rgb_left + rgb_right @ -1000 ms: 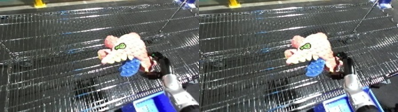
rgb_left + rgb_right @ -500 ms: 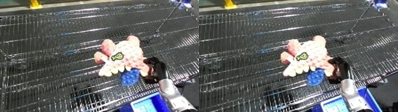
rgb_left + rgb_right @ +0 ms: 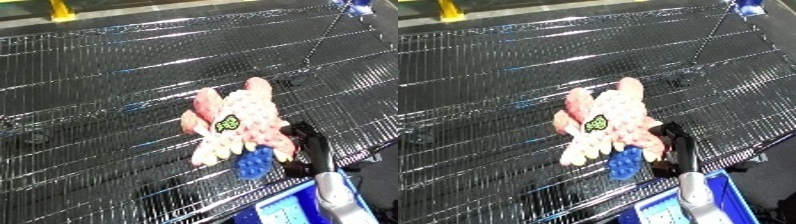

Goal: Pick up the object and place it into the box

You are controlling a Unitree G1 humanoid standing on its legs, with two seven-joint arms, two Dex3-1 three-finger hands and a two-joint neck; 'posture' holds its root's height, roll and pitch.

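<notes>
Left eye view shows the pink toy [image 3: 238,125], soft and knobbly with stubby lobes, a green tag at its middle and a blue piece [image 3: 252,162] at its lower end. It is held above the black wire shelf [image 3: 107,85], near the front edge. The right hand [image 3: 306,150] sits against the toy's lower right side, fingers curled onto it, probably so it can be carried toward the blue bin [image 3: 293,205] just below the shelf edge.

Right eye view gives the same grasp; the shelf's thin glossy wires catch the light in streaks. The left hand is out of sight.
</notes>
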